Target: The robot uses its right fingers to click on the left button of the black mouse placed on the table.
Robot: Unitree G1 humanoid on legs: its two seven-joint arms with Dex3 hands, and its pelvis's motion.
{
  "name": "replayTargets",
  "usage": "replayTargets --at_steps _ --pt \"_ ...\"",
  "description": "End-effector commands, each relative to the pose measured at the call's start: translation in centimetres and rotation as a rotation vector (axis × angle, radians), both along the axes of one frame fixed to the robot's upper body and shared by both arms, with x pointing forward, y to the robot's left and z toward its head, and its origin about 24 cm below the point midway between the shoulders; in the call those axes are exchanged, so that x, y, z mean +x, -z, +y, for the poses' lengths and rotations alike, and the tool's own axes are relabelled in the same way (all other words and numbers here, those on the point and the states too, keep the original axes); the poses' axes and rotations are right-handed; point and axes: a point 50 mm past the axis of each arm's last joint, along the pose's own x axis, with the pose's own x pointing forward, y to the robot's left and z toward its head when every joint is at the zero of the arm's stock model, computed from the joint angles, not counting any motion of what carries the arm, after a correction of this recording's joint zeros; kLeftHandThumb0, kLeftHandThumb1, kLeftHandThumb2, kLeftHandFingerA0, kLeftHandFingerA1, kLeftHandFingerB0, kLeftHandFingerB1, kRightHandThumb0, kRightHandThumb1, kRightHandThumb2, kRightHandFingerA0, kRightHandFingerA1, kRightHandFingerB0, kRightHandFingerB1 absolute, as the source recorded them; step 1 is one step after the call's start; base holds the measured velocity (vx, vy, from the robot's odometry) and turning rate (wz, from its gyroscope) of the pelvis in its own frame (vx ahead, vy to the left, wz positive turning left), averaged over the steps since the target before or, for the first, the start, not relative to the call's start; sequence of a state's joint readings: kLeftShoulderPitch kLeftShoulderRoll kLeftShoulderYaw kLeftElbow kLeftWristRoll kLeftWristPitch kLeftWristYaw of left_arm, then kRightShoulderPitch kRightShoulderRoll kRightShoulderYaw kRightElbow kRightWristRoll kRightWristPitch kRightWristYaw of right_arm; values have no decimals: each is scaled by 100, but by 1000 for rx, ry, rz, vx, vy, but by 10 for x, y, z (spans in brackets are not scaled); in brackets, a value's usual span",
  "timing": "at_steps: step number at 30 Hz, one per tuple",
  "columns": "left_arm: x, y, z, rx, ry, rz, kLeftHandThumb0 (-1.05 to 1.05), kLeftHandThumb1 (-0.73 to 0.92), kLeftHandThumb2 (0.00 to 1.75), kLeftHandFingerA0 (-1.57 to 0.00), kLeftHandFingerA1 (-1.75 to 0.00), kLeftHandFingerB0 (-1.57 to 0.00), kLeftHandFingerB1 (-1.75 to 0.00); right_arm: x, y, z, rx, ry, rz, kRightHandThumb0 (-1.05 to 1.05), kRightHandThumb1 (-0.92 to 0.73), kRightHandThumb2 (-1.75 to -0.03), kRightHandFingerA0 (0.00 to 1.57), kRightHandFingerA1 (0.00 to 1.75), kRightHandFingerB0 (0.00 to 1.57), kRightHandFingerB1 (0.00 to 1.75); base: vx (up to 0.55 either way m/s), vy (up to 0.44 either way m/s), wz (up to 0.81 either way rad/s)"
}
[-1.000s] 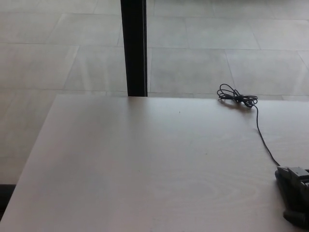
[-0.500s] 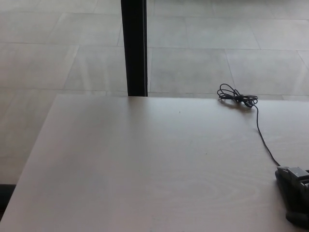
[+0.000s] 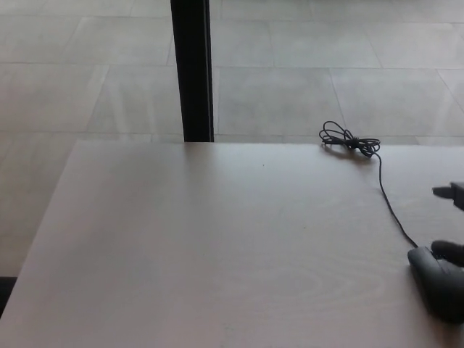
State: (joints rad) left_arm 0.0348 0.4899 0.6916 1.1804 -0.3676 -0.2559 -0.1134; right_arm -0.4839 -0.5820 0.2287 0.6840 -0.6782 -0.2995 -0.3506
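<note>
Mouse [image 3: 438,283]: black, at near right edge of table, partly cut by picture border; shell now mostly bare, where half a second ago was covered by dark hand parts.
Right hand [image 3: 451,250]: only small dark pieces seen at right border, one touching far side of mouse, one higher and apart; lifted or pulled back compared with before; open or closed cannot be told, nothing seen held.
Left hand: not in view.
Table [image 3: 217,246]: pale wood, bare in middle and left.
Cable [image 3: 388,203]: thin, black, runs from mouse away and slightly left, ends in tied bundle [image 3: 349,140] near far edge.
Post [image 3: 191,69]: black, upright behind far edge.
View: whole picture shifted a little, so camera moved, not things.
Meaning for task: probably click finished or finger being set again; cannot decide which.
</note>
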Motion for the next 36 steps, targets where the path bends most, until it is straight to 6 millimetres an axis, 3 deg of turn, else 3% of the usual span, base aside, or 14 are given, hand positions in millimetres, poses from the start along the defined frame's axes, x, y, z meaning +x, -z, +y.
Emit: replayTargets --at_steps 1,3,12,15,18,19,20,23,25,28,31,33,35,36 --pt "-3 -7 5 33 -13 -28 -88 92 88 -78 -60 -72 -59 12 -49 -9 147 44 -133 -72 -84 -65 45 50 46 41 45 -15 6" --pt "-4 -7 5 38 -12 -27 -88 92 87 -79 -60 -73 -60 13 -57 -11 158 47 -155 -74 -71 -110 42 61 35 52 19 -7 4" --pt "-4 -6 5 40 -9 -8 -72 81 128 -70 -65 -66 -64 0 -76 -37 141 104 -235 -79 -86 -66 48 50 47 42 0 0 0" --pt "-4 -5 5 29 -16 -15 -89 92 88 -77 -60 -71 -58 -7 -79 -51 171 136 -253 -70 -65 -109 49 62 34 52 0 0 0" --pt "-5 -5 4 47 -4 -7 -86 92 87 -77 -60 -76 -61 -20 -83 -75 210 234 -283 -78 -84 -65 54 53 48 42 0 0 0" --pt "-5 -5 4 44 -7 -3 -87 92 90 -76 -59 -73 -59 -25 -84 -84 226 260 -295 -78 -85 -66 68 62 47 42 0 0 0" --pt "-5 -5 4 33 -8 -12 -90 92 98 -76 -58 -72 -59 -43 -84 -108 316 359 -350 -82 -79 -69 100 153 49 45 0 0 0" --pt "-5 -4 4 31 -18 -15 -90 92 96 -77 -58 -72 -58 -63 -78 -127 411 459 -374 -79 -77 -70 104 152 49 45 0 0 0" --pt "-5 -4 3 37 -7 -11 -88 92 90 -76 -58 -69 -57 -82 -71 -140 484 493 -412 -64 -63 -108 124 134 50 64 0 0 0" --pt "-7 -3 2 30 -6 -12 -87 92 87 -75 -58 -68 -58 -119 -46 -166 694 655 -459 -74 -84 -65 82 141 56 43 0 0 0" --pt "-8 -3 2 15 -1 -22 -90 92 89 -71 -59 -65 -57 -150 -17 -180 910 820 -528 -70 -79 -70 89 166 76 107 0 0 0" --pt "-7 -2 2 21 -19 -17 -85 92 88 -75 -58 -69 -57 -168 1 -182 1030 898 -529 -71 -69 -109 119 138 64 77 0 0 0" --pt "-7 -2 2 22 -18 -5 -92 92 93 -74 -59 -65 -57 -188 29 -182 1182 1016 -550 -73 -87 -66 85 85 52 47 0 0 0" --pt "-8 -1 2 17 -10 3 -92 92 93 -75 -59 -63 -56 -195 40 -182 1264 1063 -577 -73 -86 -66 91 119 60 54 0 0 0"
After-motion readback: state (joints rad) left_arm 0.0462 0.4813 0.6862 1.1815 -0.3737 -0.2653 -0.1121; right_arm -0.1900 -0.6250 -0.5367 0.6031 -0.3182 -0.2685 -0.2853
